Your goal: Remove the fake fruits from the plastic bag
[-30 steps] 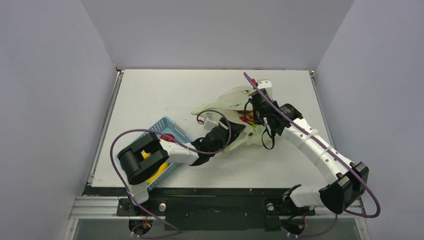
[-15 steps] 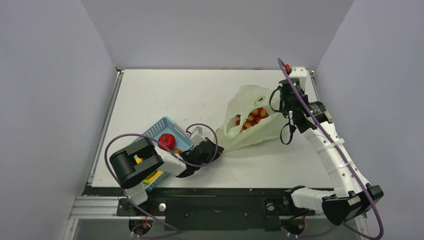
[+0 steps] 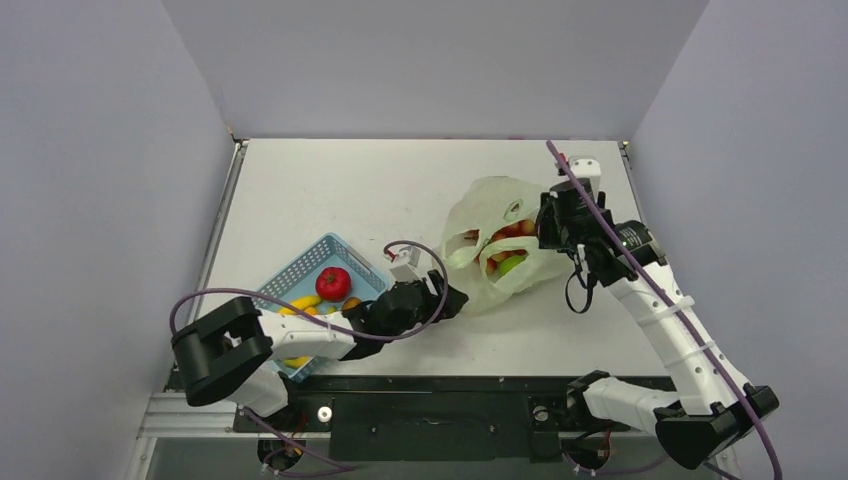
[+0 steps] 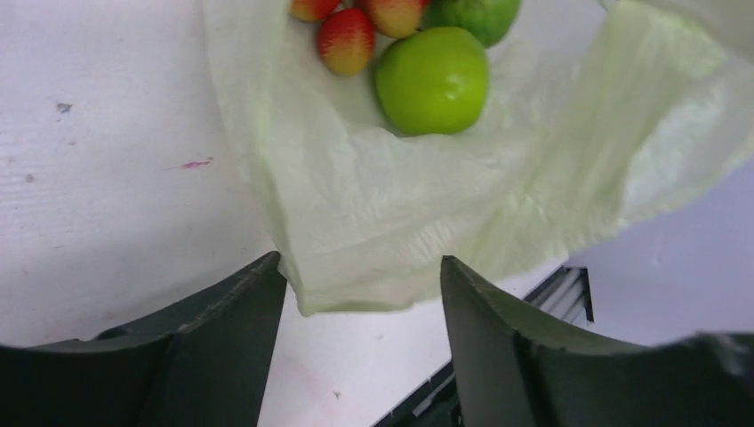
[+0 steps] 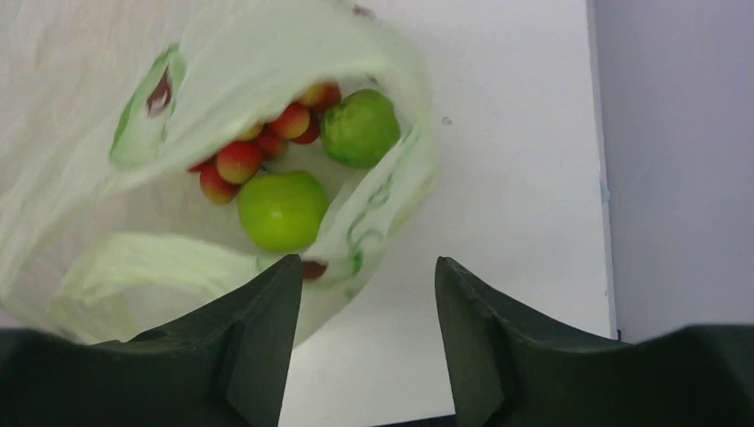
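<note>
While the small red and the green fake fruits (image 5: 283, 209) in view sit inside the plastic bag (image 3: 470, 210), mid-table right of the blue basket (image 3: 283, 285), none is out yet; I judge this the opening-up step. The left gripper (image 4: 357, 262) is spread, the bag's near hem between its fingers. The right gripper (image 5: 366, 262) is spread over the mouth, holding nothing. The next move needs a reach past the floppy rim, and the table (image 3: 330, 190) offers room behind and left.
</note>
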Robot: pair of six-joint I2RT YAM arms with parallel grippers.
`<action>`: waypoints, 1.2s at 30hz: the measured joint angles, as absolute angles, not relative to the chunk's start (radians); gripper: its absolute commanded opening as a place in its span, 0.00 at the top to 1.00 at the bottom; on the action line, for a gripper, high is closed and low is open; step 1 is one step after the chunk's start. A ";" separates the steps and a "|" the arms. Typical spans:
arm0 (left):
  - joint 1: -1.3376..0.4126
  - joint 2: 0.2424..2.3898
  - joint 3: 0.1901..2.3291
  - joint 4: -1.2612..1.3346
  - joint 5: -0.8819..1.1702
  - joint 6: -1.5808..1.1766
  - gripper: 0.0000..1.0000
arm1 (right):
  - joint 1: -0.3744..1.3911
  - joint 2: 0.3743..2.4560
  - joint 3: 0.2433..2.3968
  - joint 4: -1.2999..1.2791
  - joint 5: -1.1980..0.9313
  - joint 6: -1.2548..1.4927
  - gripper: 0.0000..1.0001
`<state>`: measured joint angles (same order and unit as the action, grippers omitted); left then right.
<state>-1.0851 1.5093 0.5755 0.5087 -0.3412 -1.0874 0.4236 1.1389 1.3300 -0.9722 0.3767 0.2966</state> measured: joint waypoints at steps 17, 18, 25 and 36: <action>-1.077 1.098 0.628 0.282 -0.086 -0.855 0.17 | 0.702 0.932 1.106 -0.841 0.196 0.744 0.38; -1.072 1.089 0.634 0.273 -0.084 -0.852 0.17 | 0.722 0.937 1.086 -0.817 0.204 0.783 0.37; -1.003 1.078 0.668 0.202 -0.058 -0.849 0.17 | 0.853 1.013 1.003 -0.655 0.383 0.998 0.39; -0.959 1.018 0.665 0.168 -0.009 -0.851 0.17 | 0.868 1.125 0.886 -0.489 0.551 1.030 0.46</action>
<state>-0.9592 1.0180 0.6655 0.1684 -0.0090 -0.8513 0.8677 1.1248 0.8856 -0.4889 0.5510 1.0302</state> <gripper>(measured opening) 0.829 0.542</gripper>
